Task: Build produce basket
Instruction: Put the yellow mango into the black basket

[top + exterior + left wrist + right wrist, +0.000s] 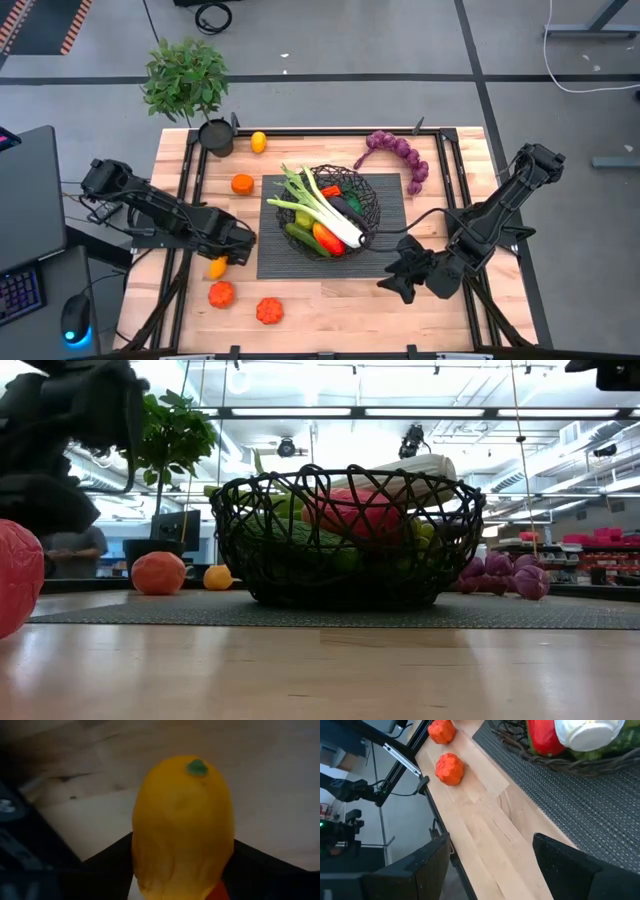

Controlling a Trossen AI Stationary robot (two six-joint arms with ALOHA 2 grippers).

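Observation:
The black wire basket (335, 210) stands on a dark mat (390, 255) and holds a leek, a cucumber and red and dark produce. A yellow pepper (217, 267) with a green stem stub lies on the wood just off the mat's near left corner. My left gripper (228, 258) stands over it, fingers down on either side of it. My right gripper (405, 280) hangs open above the table's near right part with nothing between its fingers (570, 870). Purple onions (400, 155) lie at the far right. My left gripper has the yellow pepper between its two fingers, which lie against its two long sides (142, 855) below the stem end (197, 767). The fingers come steeply from above. The pepper lies on the wooden table top.
Two red-orange tomatoes (220, 294) (268, 311) lie near the front edge, close to the pepper. An orange one (242, 183) and a lemon (258, 142) lie far left of the basket. A potted plant (190, 85) stands at the far left corner.

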